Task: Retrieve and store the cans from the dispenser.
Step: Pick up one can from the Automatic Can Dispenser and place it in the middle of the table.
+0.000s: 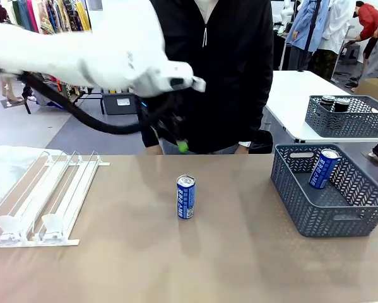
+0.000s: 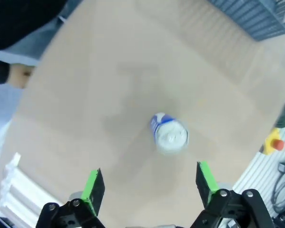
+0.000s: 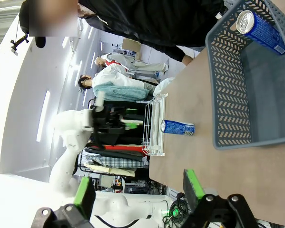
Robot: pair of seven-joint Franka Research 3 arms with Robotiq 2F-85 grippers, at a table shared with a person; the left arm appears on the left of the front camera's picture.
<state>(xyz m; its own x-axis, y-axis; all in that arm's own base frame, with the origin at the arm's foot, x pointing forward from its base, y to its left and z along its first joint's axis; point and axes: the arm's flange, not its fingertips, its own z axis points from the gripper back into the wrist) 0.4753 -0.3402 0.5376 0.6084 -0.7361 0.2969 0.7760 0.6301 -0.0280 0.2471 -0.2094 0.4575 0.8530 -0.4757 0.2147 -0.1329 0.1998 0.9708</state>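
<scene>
One blue can (image 1: 186, 197) stands upright on the brown table, alone near its middle. My left gripper (image 1: 176, 136) hangs well above and behind it, blurred. The left wrist view looks straight down on this can (image 2: 169, 134) from a distance, past my open left gripper (image 2: 149, 183) with nothing between its green pads. A second blue can (image 1: 324, 168) leans inside the grey basket (image 1: 302, 202) at the right. The white dispenser (image 1: 43, 196) lies at the left. My right gripper (image 3: 138, 190) is open and off the table's side, facing the basket (image 3: 228, 95), its can (image 3: 260, 29) and the standing can (image 3: 178, 127).
A person in black stands at the far edge, one hand (image 1: 154, 149) resting there. Another grey basket (image 1: 346, 117) with dark cans sits on a white table behind. A white cloth (image 1: 5, 167) lies beside the dispenser.
</scene>
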